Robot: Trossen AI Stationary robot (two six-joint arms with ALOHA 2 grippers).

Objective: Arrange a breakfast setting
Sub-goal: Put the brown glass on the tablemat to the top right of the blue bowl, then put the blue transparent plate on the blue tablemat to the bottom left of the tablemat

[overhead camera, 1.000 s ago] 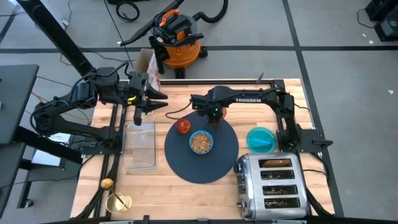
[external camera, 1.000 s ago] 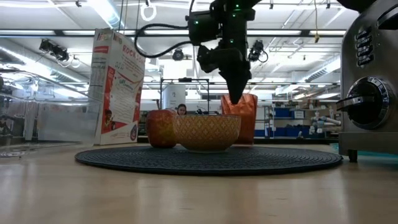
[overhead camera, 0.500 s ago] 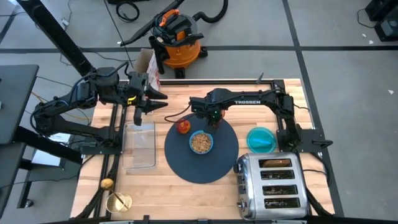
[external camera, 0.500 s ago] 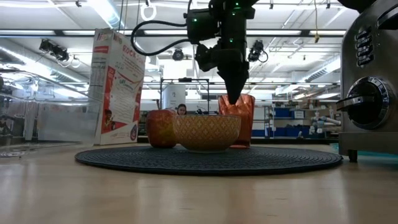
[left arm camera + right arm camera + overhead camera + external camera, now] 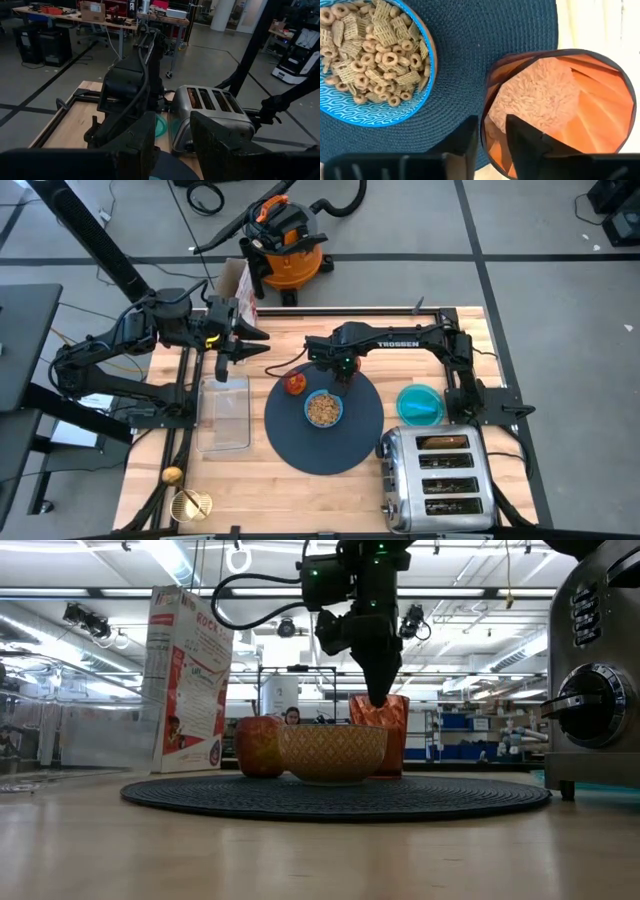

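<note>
1. High view: the right gripper (image 5: 341,372) hangs over the far edge of the mat (image 5: 330,442), above the cup there. The bowl (image 5: 323,409) is near the mat's middle, the apple (image 5: 295,383) beside it. The left gripper (image 5: 243,343) waits off the mat, its fingers a little apart and empty.
2. Low view: the cup (image 5: 381,734) stands upright on the mat.
3. Right wrist view: one finger is inside the cup's rim, one outside, slightly parted. My judgement: lift straight up, clear of the rim.
4. The table (image 5: 260,492) is pale wood, with a toaster (image 5: 438,478) beside the mat and a workshop beyond.
</note>
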